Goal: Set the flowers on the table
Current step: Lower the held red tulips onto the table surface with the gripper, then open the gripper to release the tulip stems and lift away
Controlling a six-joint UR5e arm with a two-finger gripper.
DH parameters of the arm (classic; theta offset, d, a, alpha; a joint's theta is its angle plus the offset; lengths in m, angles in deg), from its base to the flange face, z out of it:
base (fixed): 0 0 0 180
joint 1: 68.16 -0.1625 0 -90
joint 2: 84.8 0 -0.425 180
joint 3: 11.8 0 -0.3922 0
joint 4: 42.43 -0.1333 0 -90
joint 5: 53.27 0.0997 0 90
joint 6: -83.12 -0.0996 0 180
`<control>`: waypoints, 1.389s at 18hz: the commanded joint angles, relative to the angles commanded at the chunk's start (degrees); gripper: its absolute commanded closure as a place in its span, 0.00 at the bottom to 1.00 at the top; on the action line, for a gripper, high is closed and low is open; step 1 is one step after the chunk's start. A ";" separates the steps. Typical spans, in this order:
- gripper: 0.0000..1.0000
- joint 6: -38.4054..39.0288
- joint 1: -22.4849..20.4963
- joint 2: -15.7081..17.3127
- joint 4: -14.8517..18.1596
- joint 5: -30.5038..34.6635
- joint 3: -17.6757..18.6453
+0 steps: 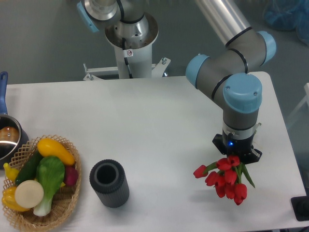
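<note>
The flowers (224,179), a bunch of red tulips with green leaves, hang just below my gripper (236,155) at the right of the white table (154,121). The buds point down towards the front edge and cast a shadow on the tabletop. The stems run up under the gripper, whose fingers are hidden by the wrist and the flowers. The gripper looks shut on the stems, holding the bunch a little above the surface.
A dark grey ribbed cylinder vase (110,183) stands front centre. A wicker basket (41,212) of yellow, green and purple produce sits front left. A pot (7,137) with a blue handle is at the left edge. The arm's base (130,43) stands behind.
</note>
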 joint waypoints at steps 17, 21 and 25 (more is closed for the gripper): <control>0.69 0.09 0.18 -0.09 5.97 0.00 4.39; 0.39 0.17 0.09 0.00 5.71 -0.53 4.39; 0.00 0.61 -0.09 0.26 3.79 -0.35 3.52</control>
